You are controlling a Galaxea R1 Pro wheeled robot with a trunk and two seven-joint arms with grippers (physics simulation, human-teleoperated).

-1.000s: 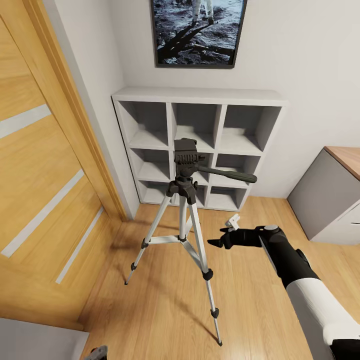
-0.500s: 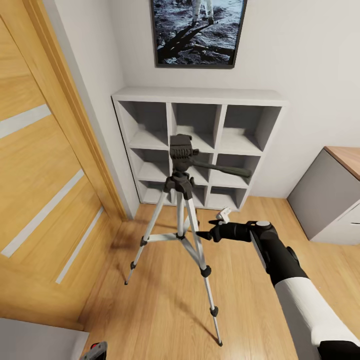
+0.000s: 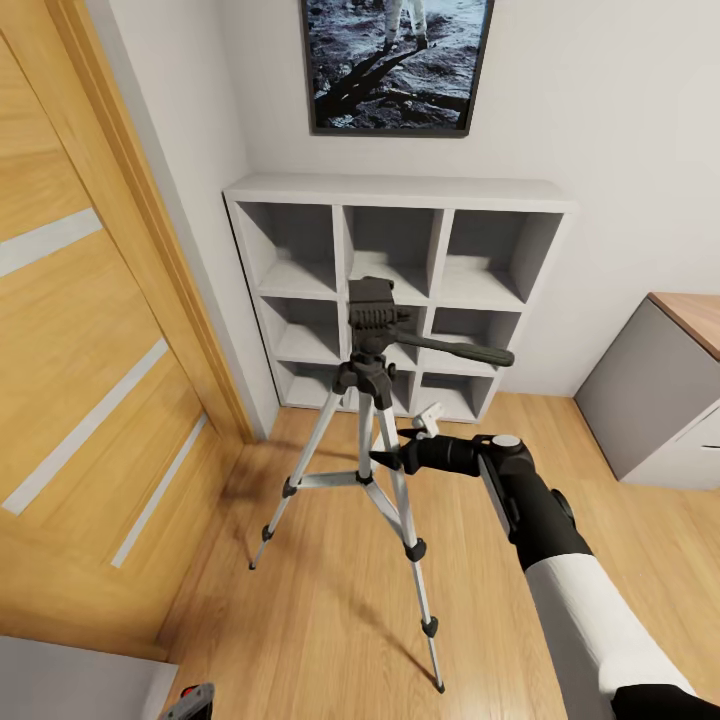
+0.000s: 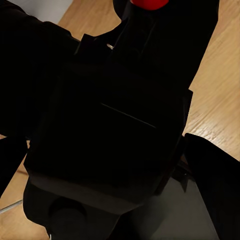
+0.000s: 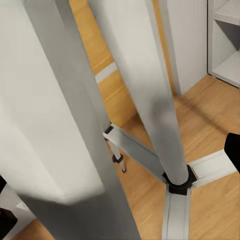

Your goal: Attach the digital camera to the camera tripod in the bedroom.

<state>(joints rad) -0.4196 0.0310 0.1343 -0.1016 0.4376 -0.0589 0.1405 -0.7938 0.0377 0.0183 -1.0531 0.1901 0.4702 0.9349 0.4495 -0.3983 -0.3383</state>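
Right gripper (image 3: pixel 385 460), grip state unclear, reaches the tripod (image 3: pixel 368 400) legs; left holds camera (image 4: pixel 115 125), unmounted.

One camera tripod (image 3: pixel 372 420) stands on three silver legs. Behind the tripod is one white shelf unit (image 3: pixel 400 290) with nine cubbies. One framed picture (image 3: pixel 395 62) hangs above it, and one wooden door (image 3: pixel 90 380) stands beside the tripod.
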